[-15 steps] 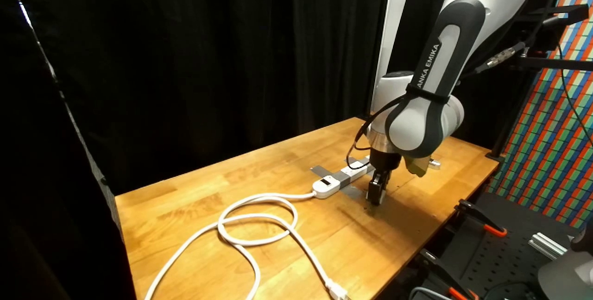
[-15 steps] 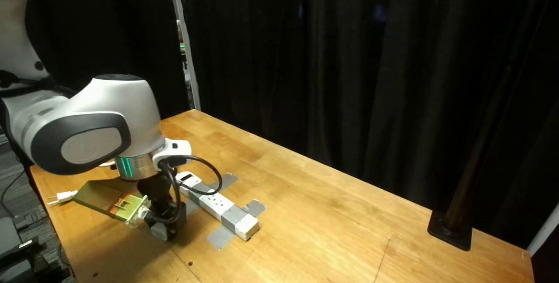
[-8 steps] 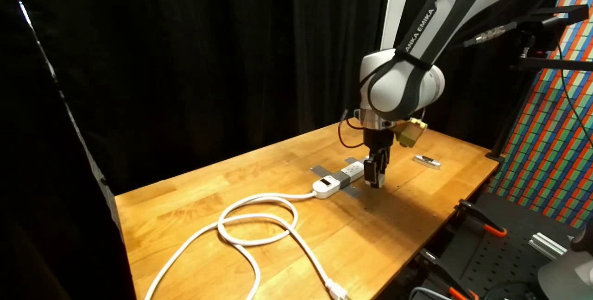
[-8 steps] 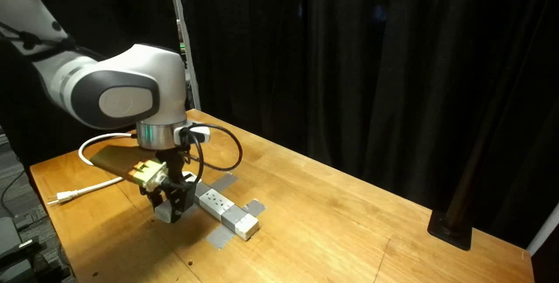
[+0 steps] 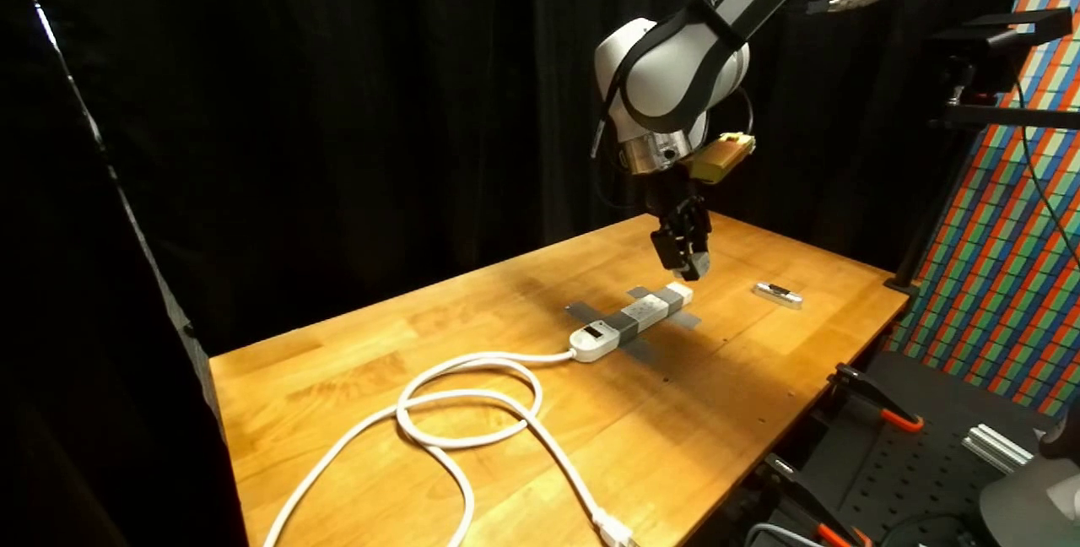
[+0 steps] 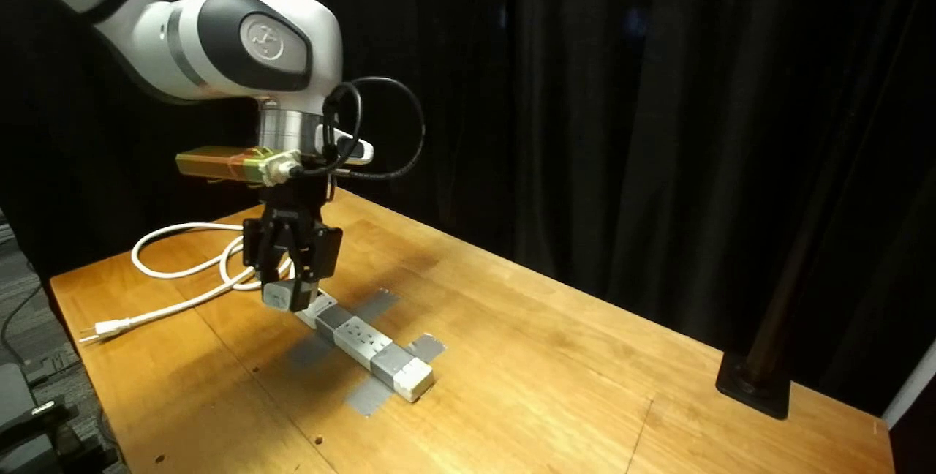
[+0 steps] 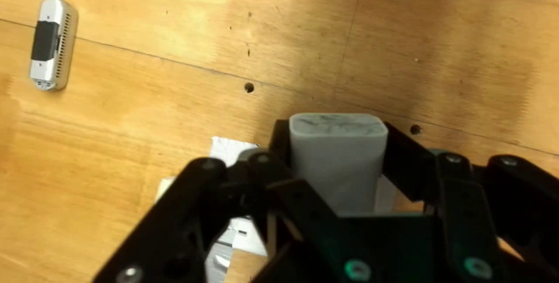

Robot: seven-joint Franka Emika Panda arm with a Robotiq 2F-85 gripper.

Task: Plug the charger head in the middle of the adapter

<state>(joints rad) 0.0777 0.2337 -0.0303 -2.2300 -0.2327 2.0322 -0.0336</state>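
Observation:
The charger head (image 7: pixel 338 165) is a small light-grey-looking white block. My gripper (image 7: pixel 335 147) is shut on it, with a black finger on either side. In an exterior view the charger head (image 6: pixel 278 295) is held in the gripper (image 6: pixel 291 287), above the table near the display end of the adapter (image 6: pixel 360 339). An exterior view also shows the gripper (image 5: pixel 680 267) holding the charger head (image 5: pixel 700 263) in the air. The adapter (image 5: pixel 648 311) is a white power strip taped to the table, with its sockets facing up. The fingers hide much of it in the wrist view. The prongs are not visible.
The adapter's thick white cord (image 5: pixel 472 441) loops over the table and ends in a plug (image 6: pixel 111 328). A small white-and-dark device (image 5: pixel 778 295) lies on the table, also in the wrist view (image 7: pixel 54 43). Clamps (image 5: pixel 877 399) grip the table edge. A post base (image 6: pixel 753 390) stands at a corner.
My gripper has risen from low beside the adapter and moved over toward the adapter, tilting somewhat. The charger head stays in its grip throughout. The adapter has not moved.

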